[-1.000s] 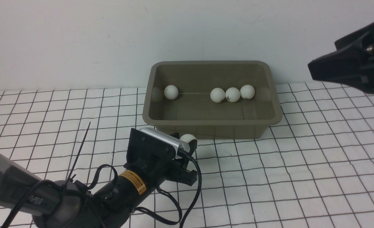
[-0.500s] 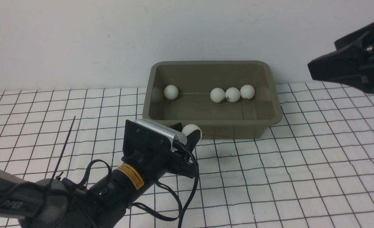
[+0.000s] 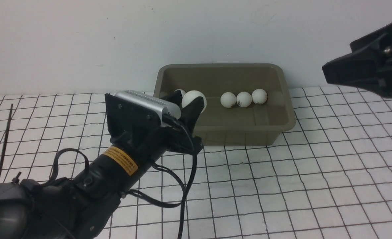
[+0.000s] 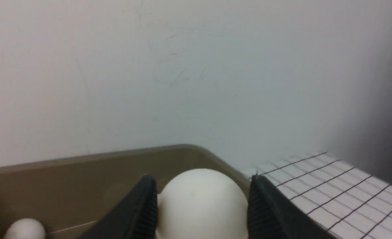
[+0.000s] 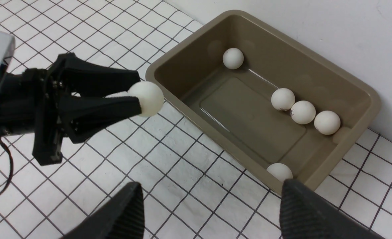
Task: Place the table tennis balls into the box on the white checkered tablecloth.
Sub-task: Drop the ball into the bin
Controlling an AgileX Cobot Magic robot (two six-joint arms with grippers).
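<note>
Five table tennis balls (image 5: 303, 112) lay in the box (image 5: 182, 71); the left gripper (image 5: 139, 93) clamped the sixth ball (image 5: 147, 97) at its left rim, the right gripper (image 5: 209, 186) open.

Box (image 3: 236, 136) on tablecloth (image 3: 315, 172), far centre. Inside: 3 balls (image 3: 244, 99) in row far-R, 1 far-L (image 5: 233, 58), 1 near-R corner (image 5: 279, 171). 6th ball (image 3: 193, 99) in L gripper (image 5: 137, 93), just beside box's near-L corner.

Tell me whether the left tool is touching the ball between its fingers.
Touching. The left wrist view shows the left tool with both fingers pressed against the sides of the ball, with no gap on either side.
</note>
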